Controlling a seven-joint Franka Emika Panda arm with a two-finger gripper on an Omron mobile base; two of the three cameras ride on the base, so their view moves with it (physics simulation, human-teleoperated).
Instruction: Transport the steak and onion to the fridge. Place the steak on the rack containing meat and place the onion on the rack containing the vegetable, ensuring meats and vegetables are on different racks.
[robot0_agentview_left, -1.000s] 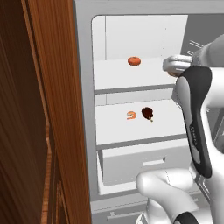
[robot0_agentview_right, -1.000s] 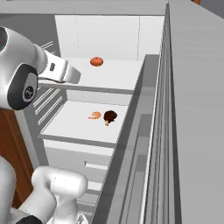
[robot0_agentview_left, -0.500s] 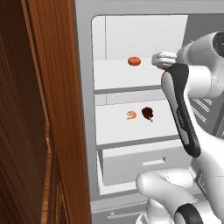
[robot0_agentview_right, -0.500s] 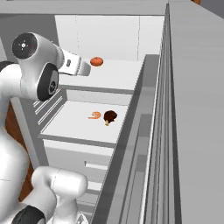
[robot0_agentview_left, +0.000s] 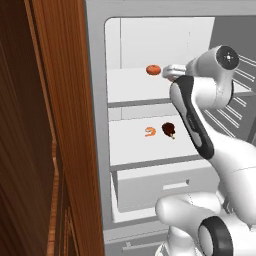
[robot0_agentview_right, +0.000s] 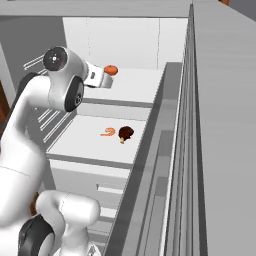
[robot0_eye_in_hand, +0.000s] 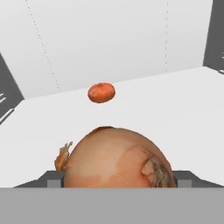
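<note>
The onion (robot0_eye_in_hand: 118, 157), tan-brown with papery skin, sits between my gripper's dark fingertips (robot0_eye_in_hand: 53, 178), which are shut on it. My gripper (robot0_agentview_left: 168, 73) (robot0_agentview_right: 105, 78) reaches into the open fridge (robot0_agentview_left: 96, 75) just above the upper white shelf (robot0_agentview_left: 132, 89) (robot0_agentview_right: 142, 86), to the right of the flat orange-red vegetable (robot0_agentview_left: 153, 69) (robot0_agentview_right: 111, 70) (robot0_eye_in_hand: 101, 92) lying there. The dark red-brown steak (robot0_agentview_left: 169, 130) (robot0_agentview_right: 125, 133) rests on the lower shelf (robot0_agentview_left: 132, 150) (robot0_agentview_right: 82, 144), beside an orange shrimp (robot0_agentview_left: 150, 132) (robot0_agentview_right: 107, 132).
A white drawer (robot0_agentview_left: 150, 186) (robot0_agentview_right: 77, 176) sits below the lower shelf. A tall wooden cabinet panel (robot0_agentview_left: 50, 130) stands left of the fridge. The fridge door hangs open at the arm's side.
The arm has swung left and deeper into the fridge, carrying the onion over the upper shelf, closer to the orange-red vegetable. Steak and shrimp have not moved.
</note>
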